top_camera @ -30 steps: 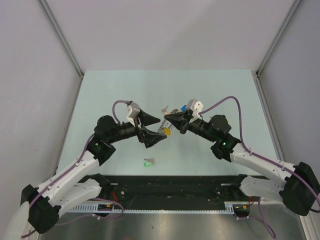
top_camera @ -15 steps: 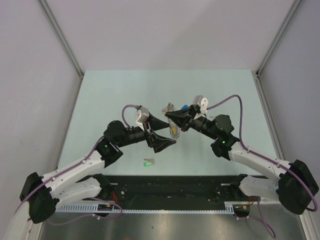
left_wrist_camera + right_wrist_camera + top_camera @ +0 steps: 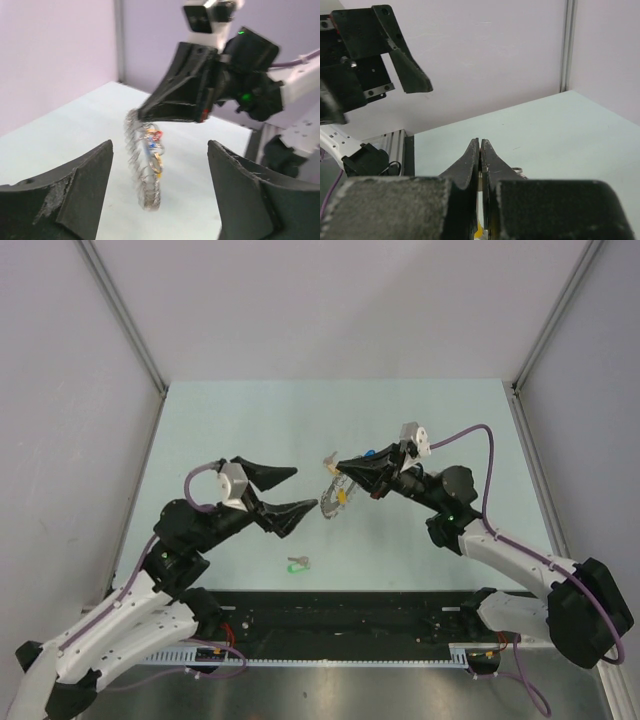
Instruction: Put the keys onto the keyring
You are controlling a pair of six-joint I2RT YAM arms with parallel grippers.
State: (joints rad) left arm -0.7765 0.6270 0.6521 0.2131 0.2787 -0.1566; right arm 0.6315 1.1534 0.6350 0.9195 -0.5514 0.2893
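The right gripper (image 3: 341,466) is pinched tight on the top of the keyring (image 3: 150,192), which hangs edge-on beneath its tips. Whether the ring's lower end touches the tabletop (image 3: 250,420) cannot be told. Small keys (image 3: 154,144) with red and yellow tags dangle against the ring; a blue-tagged one lies on the tabletop behind it. The left gripper (image 3: 306,489) faces it with jaws wide apart and nothing between them, the keyring just beyond its tips. A green-tagged key (image 3: 297,563) lies flat on the tabletop, nearer the arm bases.

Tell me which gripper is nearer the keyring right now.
Right. The right gripper is shut on the keyring, which hangs from it; the left gripper is open, apart beside it.
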